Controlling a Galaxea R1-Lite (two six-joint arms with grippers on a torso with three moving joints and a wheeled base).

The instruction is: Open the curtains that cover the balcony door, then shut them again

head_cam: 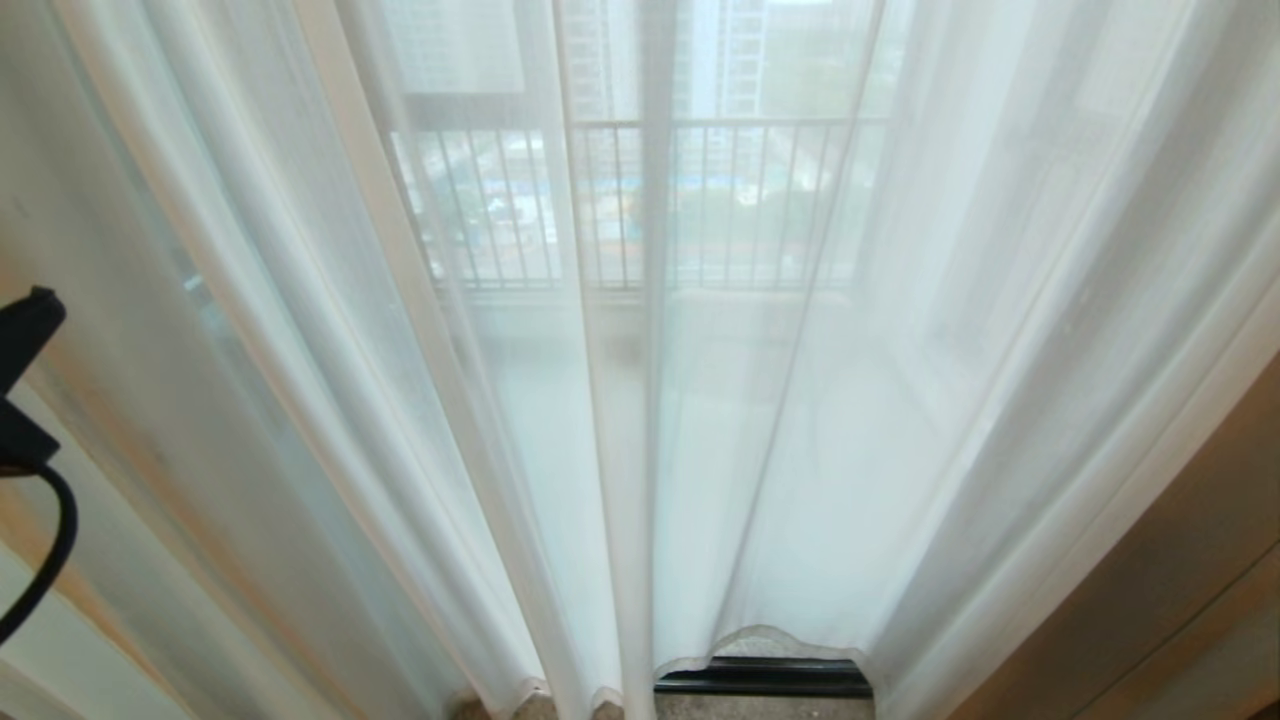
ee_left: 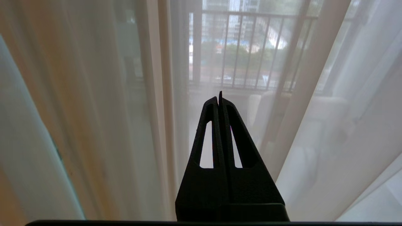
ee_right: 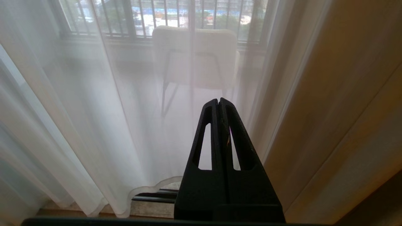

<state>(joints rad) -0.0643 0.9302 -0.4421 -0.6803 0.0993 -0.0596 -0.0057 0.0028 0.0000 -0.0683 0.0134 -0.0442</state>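
At the far left edge of the head view, a black piece of the left arm (head_cam: 25, 385) pokes into frame with a dark cable looping below it; its fingers show at that edge. In the left wrist view the left gripper (ee_left: 219, 95) points level toward the fabric, its two black fingers (ee_left: 209, 131) pressed flat together with no gap and nothing pinched between them. The tips sit in front of the curtains, near a hemmed vertical edge; whether they touch the cloth cannot be told.

The curtains (head_cam: 620, 400) fill nearly the whole head view: sheer white panels drawn across the opening, hanging in soft vertical folds, their hems meeting in the centre and reaching almost to the floor. At the bottom centre, a dark strip of the balcony door track (head_cam: 765, 678) shows under a lifted hem. Through the fabric, in the upper centre, a barred railing (head_cam: 640, 200) and pale tower blocks beyond it are faintly visible.

In the right wrist view the right gripper (ee_right: 219, 101) also points at the sheers, fingers closed tight and empty. Behind the cloth, in the upper centre of that picture, stands a pale chair (ee_right: 194, 56) on thin legs. An opaque beige-brown drape (ee_right: 339, 110) hangs down the right side of that view.
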